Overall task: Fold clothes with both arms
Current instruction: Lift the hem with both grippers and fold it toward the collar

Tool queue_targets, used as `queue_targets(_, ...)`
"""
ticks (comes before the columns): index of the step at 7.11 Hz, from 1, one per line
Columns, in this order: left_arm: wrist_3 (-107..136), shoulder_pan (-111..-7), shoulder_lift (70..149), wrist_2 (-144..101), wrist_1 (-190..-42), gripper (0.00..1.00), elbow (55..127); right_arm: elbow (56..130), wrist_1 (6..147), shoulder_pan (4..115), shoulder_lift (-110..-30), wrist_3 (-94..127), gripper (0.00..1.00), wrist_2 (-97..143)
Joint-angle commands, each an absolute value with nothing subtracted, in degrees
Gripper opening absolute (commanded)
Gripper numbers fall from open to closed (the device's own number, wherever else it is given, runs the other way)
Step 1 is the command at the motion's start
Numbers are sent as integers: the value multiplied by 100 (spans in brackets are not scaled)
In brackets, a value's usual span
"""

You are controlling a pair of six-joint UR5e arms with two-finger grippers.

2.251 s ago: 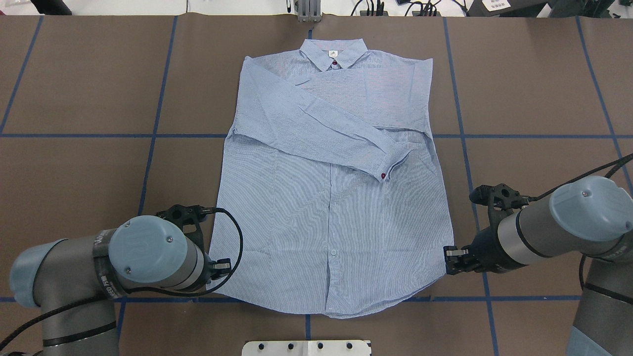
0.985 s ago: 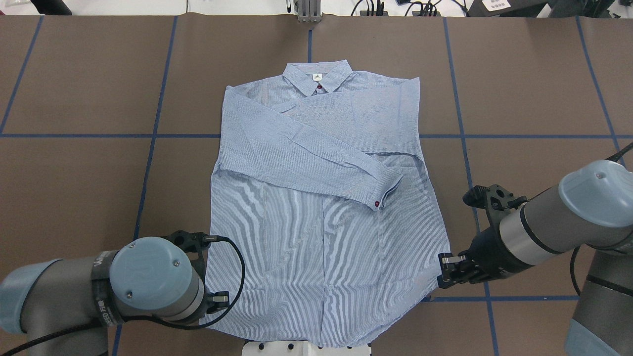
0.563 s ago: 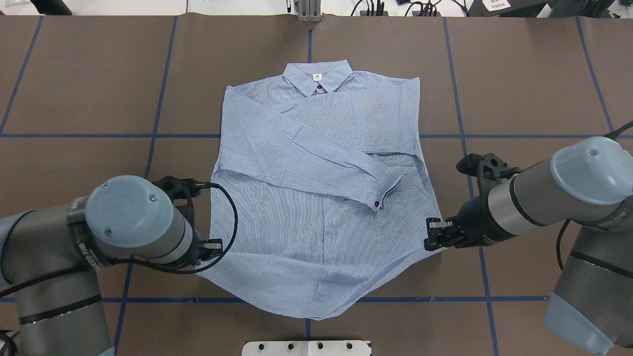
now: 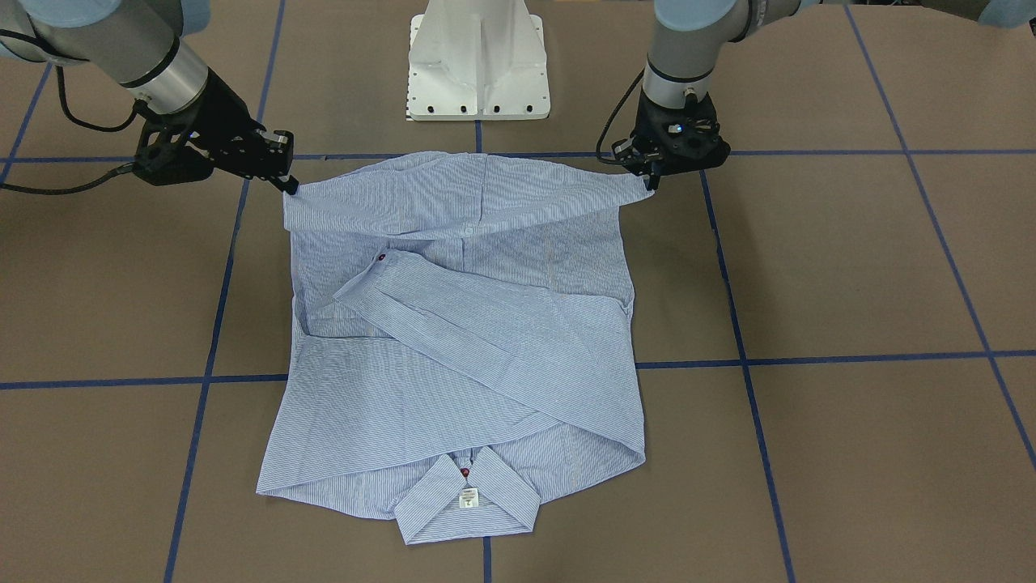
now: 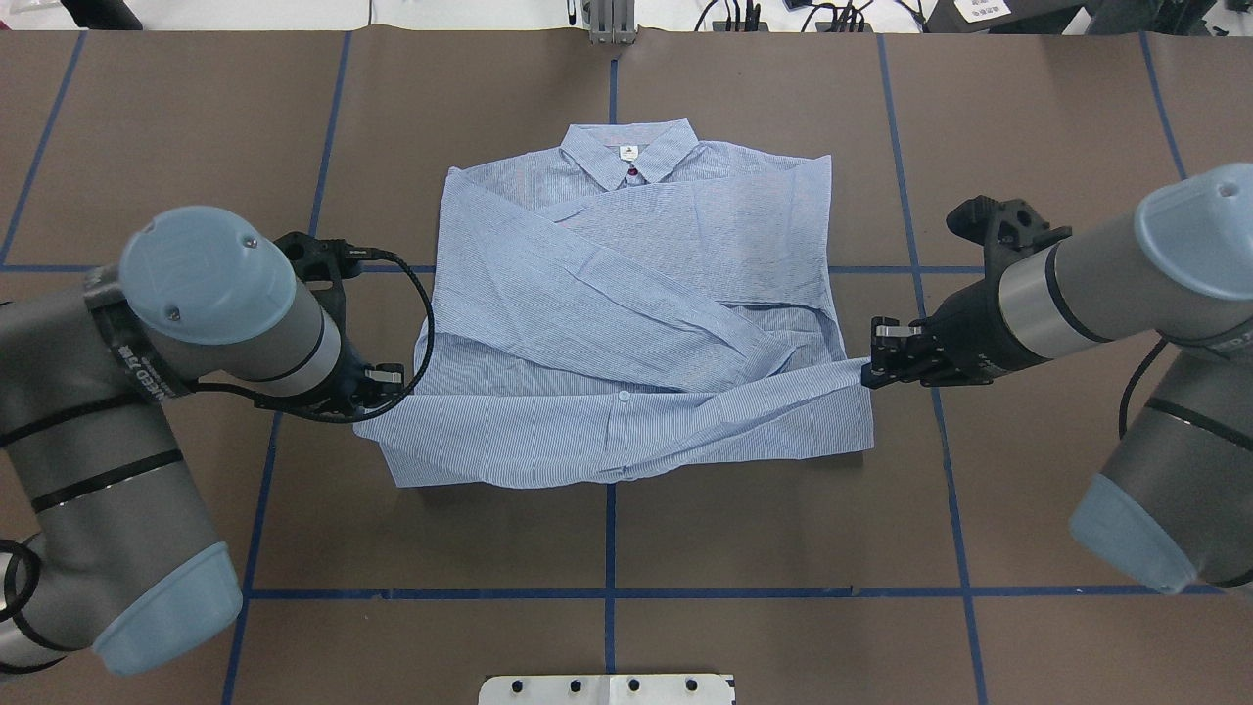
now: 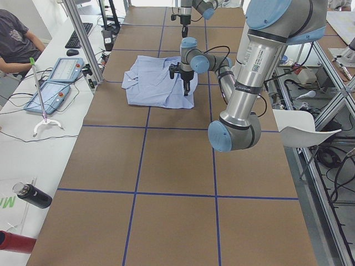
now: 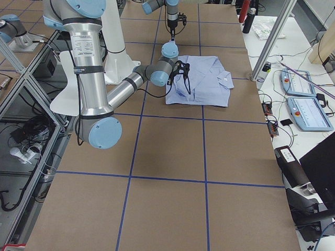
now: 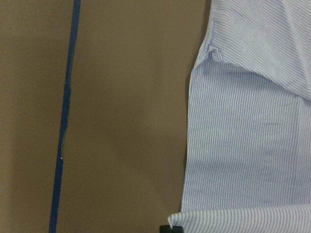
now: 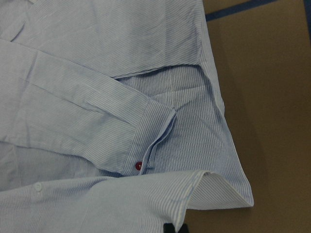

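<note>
**Shirt part-folded, hem held at both corners.** A light blue striped shirt point(image 5: 626, 294) lies front-up on the brown table point(image 5: 783, 509), with its collar point(image 5: 627, 147) at the end farthest from the robot. The hem point(image 5: 626, 431), at the end opposite the collar, is doubled back over the shirt body toward the collar and forms a band across the full width. The left gripper point(image 5: 384, 380) pinches the band's corner to the collar's left in the overhead view. The right gripper point(image 5: 867, 370) pinches the corner to the collar's right. Both grippers are closed narrowly on the fabric. One sleeve point(image 5: 607, 294) runs diagonally from the shoulder beside the collar. Its cuff point(image 9: 146, 128), bearing a red button point(image 9: 139, 166), lies between the collar and the hem band, just beside the band.
</note>
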State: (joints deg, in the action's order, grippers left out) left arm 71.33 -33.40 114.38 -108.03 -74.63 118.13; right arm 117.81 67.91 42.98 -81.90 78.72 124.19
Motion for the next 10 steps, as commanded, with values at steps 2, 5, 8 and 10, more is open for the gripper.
queue_targets(2,6674,-4058,12075,-11126,-7471,0,11180,11270,6776,4631,-7693,7910,0,12366)
queue_targets(5,6214,-4525,12111,-11162,-7881,0,10707,10750,6759,5070,-7200,7866,0,12375)
queue_targets(8,6214,-4772,12592,-11443,-8130,0,10145,10190,6750,5545,-6603,7849,0,12375)
queue_targets(10,6214,-4834,12875,-11443,-8531,0,9556,9452,6715,5660,-6102,7831,0,12314)
